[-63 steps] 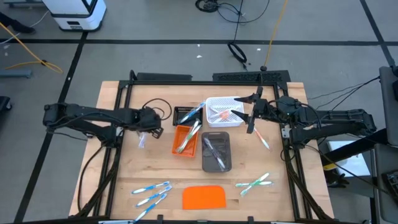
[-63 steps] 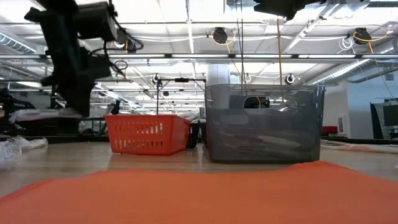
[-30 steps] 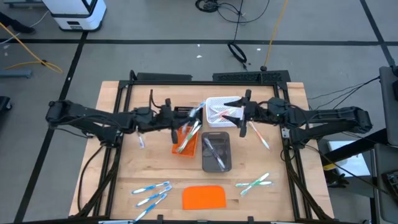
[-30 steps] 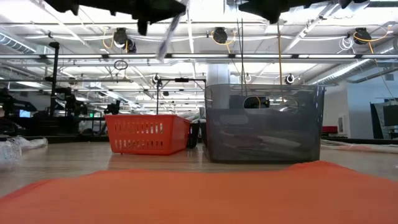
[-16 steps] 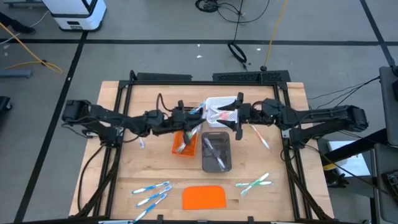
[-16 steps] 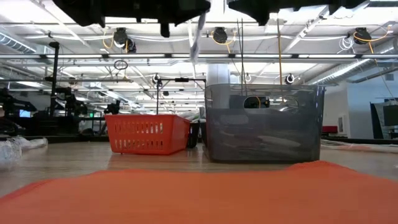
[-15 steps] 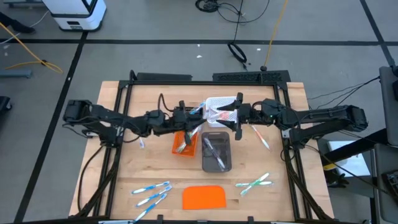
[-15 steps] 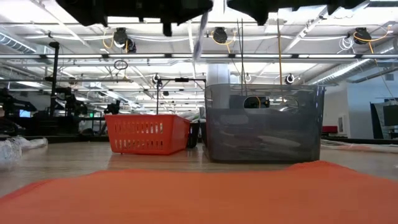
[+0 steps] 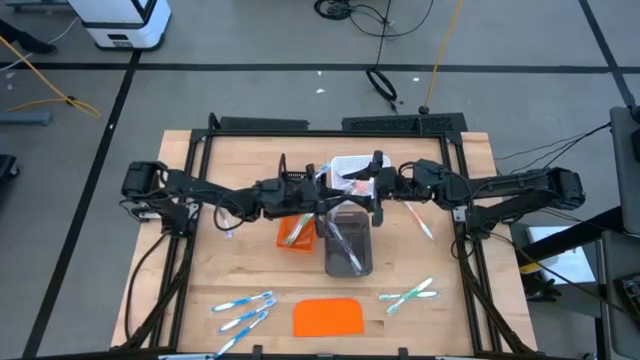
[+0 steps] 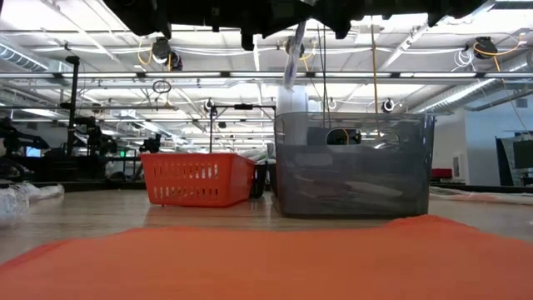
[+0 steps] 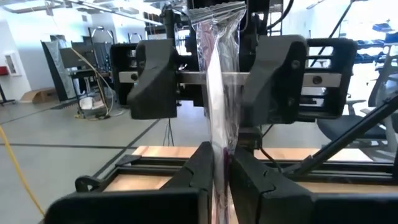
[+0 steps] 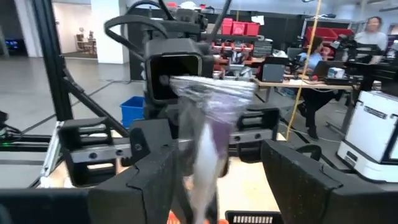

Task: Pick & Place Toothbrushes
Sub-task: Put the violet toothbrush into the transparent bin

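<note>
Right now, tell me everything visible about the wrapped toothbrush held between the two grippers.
The pale toothbrush in a clear crinkled plastic wrapper stands upright in the air above the grey translucent plastic bin, near the table's middle. The left gripper pinches its middle between near-shut fingers. The right gripper faces it, fingers wide on either side of the wrapper, not visibly touching. The wrapper's flat sealed end points up; a purplish part shows through it.

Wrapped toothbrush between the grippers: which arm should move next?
Right, probably: its open gripper straddles the toothbrush, ready to close, while the left gripper pinches the middle.
</note>
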